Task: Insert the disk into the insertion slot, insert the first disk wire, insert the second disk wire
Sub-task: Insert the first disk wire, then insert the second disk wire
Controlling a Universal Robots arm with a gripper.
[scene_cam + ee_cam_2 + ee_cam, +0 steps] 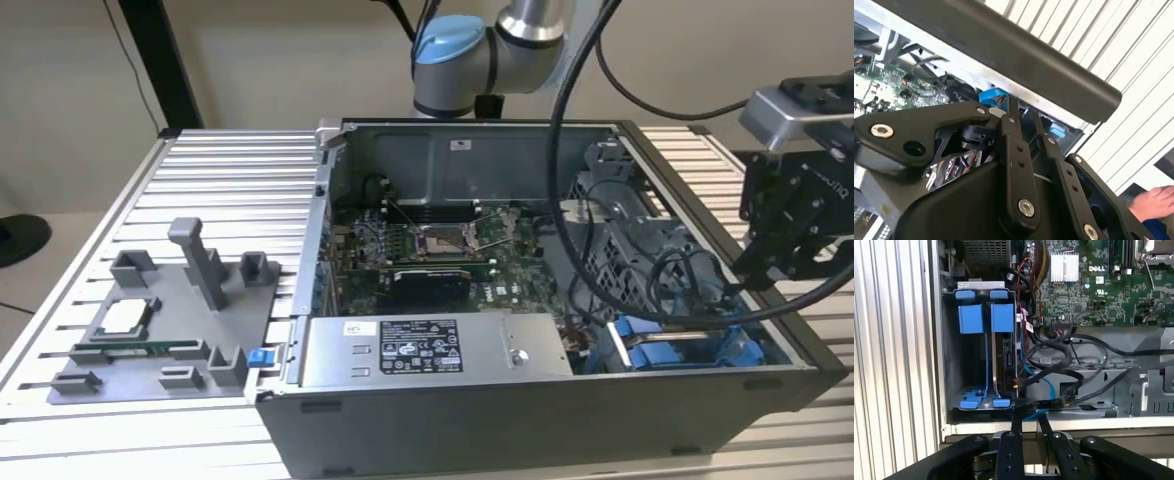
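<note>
In the first wrist view the insertion slot [970, 320] is a grey bay with blue rails in the corner of the open computer case. The disk [1005, 357] stands on edge inside it, clipped in its blue frame. A thin blue wire [1046, 385] and a bundle of black wires [1064, 360] lie loose just beside the disk. My gripper [1029, 415] hangs over the case's wall by the slot, fingers [1015, 422] drawn close together. A black wire end lies at their tips; a grip on it cannot be made out. In the exterior view the gripper [745, 280] is above the case's right wall.
A grey labelled power-supply box [414, 350] and the green motherboard [441, 250] lie inside the case. A grey fixture plate [160, 340] with small parts sits at the exterior view's left. A person's hand [1154, 202] is beyond the edge of the ribbed table near the case.
</note>
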